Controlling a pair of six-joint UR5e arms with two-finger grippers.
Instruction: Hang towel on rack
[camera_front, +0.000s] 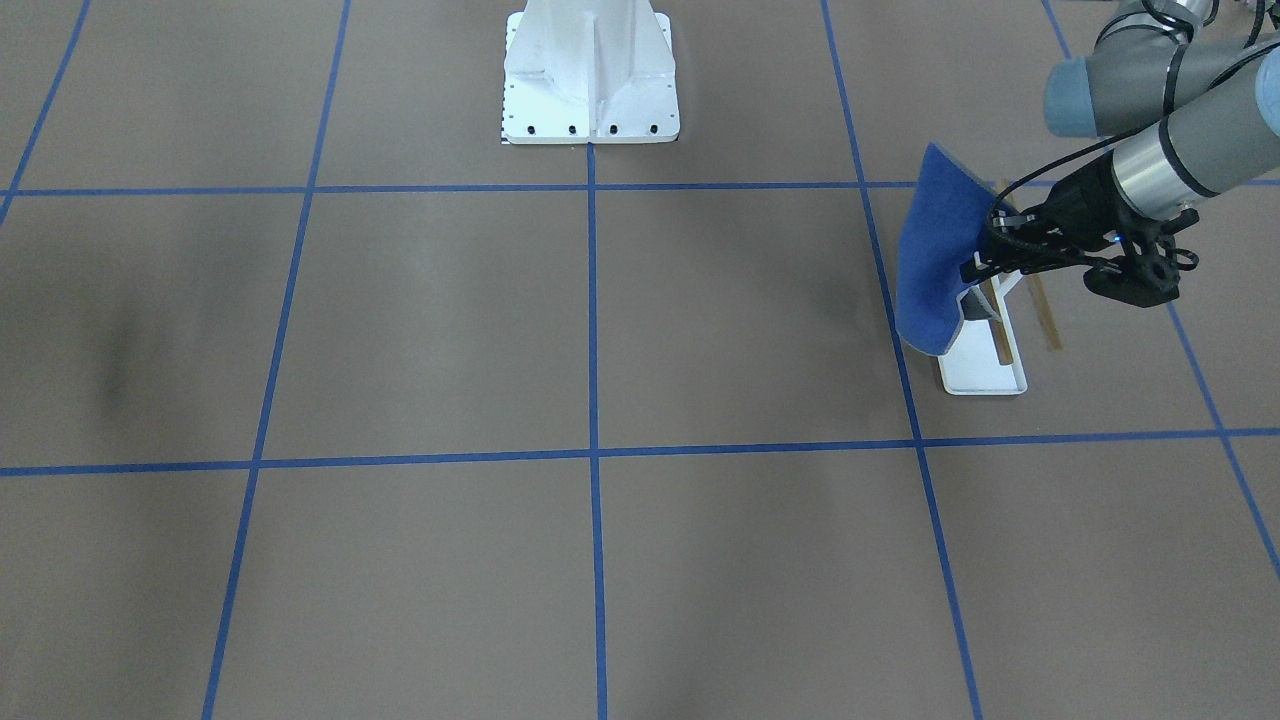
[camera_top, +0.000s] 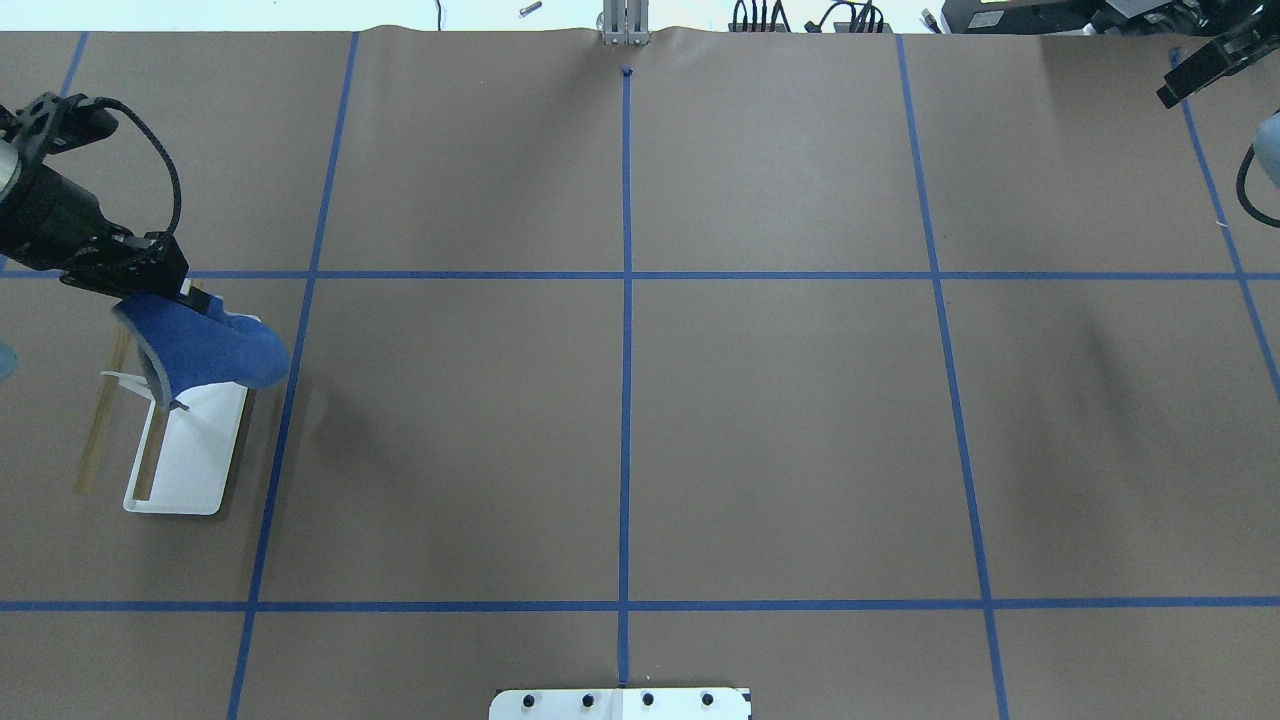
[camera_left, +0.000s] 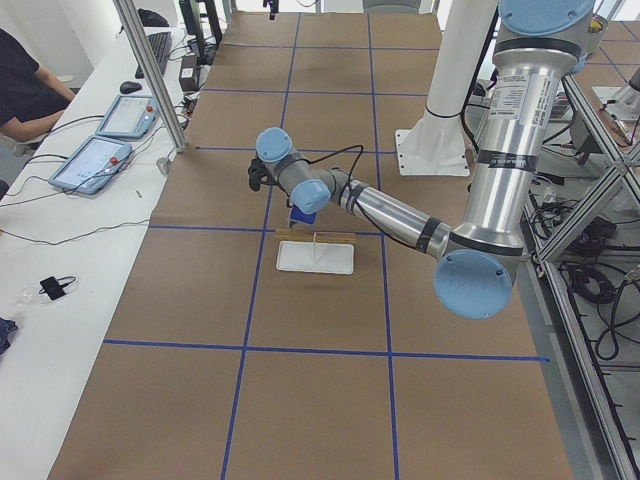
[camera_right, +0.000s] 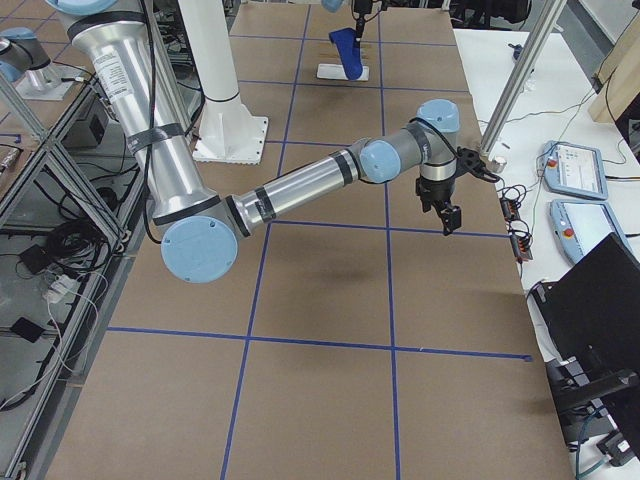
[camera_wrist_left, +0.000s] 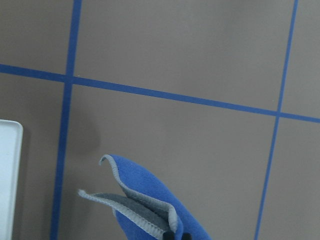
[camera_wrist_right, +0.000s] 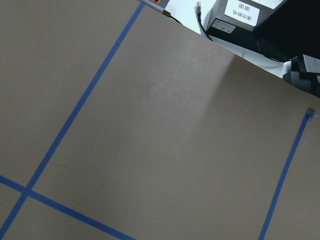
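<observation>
My left gripper (camera_front: 985, 265) is shut on one edge of the royal-blue towel (camera_front: 930, 260) and holds it over the far end of the rack (camera_front: 985, 372). The towel hangs curved on the rack's side toward the table centre, with its grey underside facing the rods (camera_front: 1045, 318). I cannot tell whether it rests on a rod. In the overhead view the towel (camera_top: 205, 345) covers the top of the white tray base (camera_top: 190, 460) below the left gripper (camera_top: 150, 285). The left wrist view shows the towel's folded edge (camera_wrist_left: 150, 200). My right gripper (camera_top: 1210, 62) is far away at the table's far right corner.
The large white bolted pedestal (camera_front: 590, 75) stands at the robot's side of the table, in the middle. Blue tape lines (camera_top: 626, 300) divide the brown table. An operator's bench with tablets (camera_left: 95, 160) runs along the far edge.
</observation>
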